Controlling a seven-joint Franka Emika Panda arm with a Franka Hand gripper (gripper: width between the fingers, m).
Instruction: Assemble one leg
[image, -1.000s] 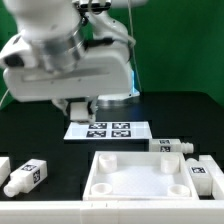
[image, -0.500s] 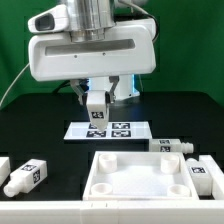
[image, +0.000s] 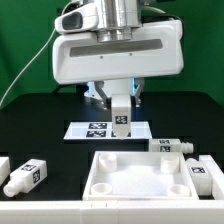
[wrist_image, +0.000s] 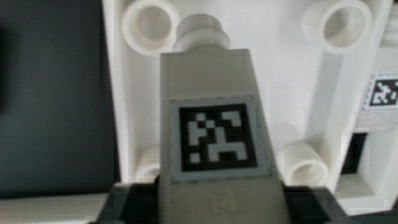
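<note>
My gripper (image: 120, 100) is shut on a white leg (image: 120, 114) with a black-and-white tag on its side. I hold it upright in the air above the marker board (image: 100, 129), behind the large square white tray-like piece (image: 140, 176). In the wrist view the held leg (wrist_image: 217, 120) fills the middle, its narrow end pointing toward the tray piece (wrist_image: 128, 90) and its corner holes. Other legs lie on the table: one at the exterior view's left (image: 26, 177), one at the right behind the tray piece (image: 172, 147), one at the right edge (image: 203, 176).
A further white part (image: 4, 166) shows at the exterior view's left edge. The table is black, with a green wall behind. A cable hangs from the arm at the left.
The arm has moved toward the exterior view's right, carrying the leg from above the marker board's left part toward its right part, nearer the tray piece.
</note>
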